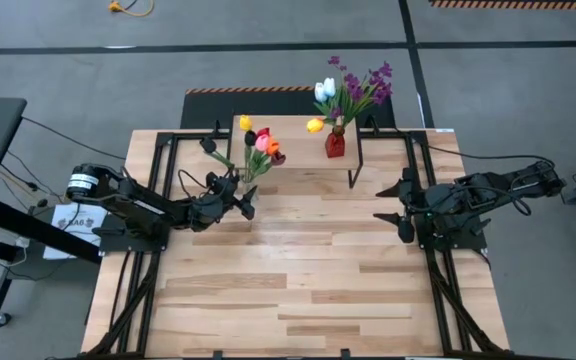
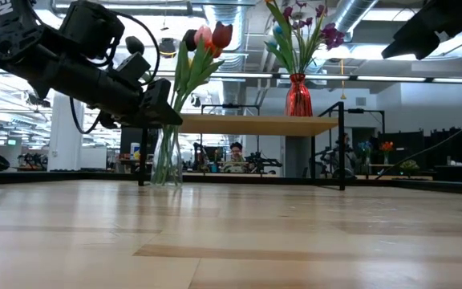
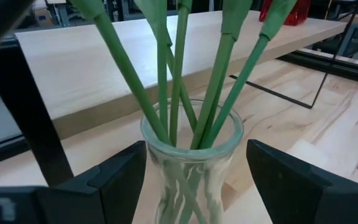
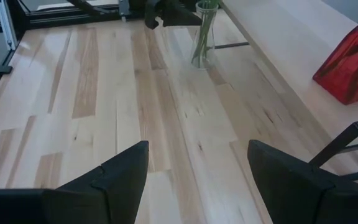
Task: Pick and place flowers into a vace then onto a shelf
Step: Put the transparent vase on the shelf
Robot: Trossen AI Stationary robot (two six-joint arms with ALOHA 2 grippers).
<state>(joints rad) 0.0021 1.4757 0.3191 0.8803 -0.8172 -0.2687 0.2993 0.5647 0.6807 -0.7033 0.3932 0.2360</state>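
A clear glass vase point(image 3: 191, 163) stands on the worktop point(image 1: 298, 280) just in front of the shelf point(image 1: 293, 140), near its left end. It holds a bunch of tulips point(image 1: 259, 143) with red, pink, orange, yellow and dark heads, their green stems point(image 3: 179, 74) crossing inside the neck.

The left gripper point(image 3: 194, 180) is at the vase, with the jaws spread and one finger on either side of the glass neck. In the left wrist view a small gap shows on each side, so the fingers point(image 3: 114, 180) do not appear to press the glass.

On the shelf, toward its right end, sits a red vase point(image 1: 335, 144) with white and yellow tulips and purple sprigs point(image 1: 353, 88).

The right gripper point(image 4: 197, 180) hangs over the right side of the worktop, well apart from both vases. Its jaws are spread and hold nothing, with bare planks showing between them.
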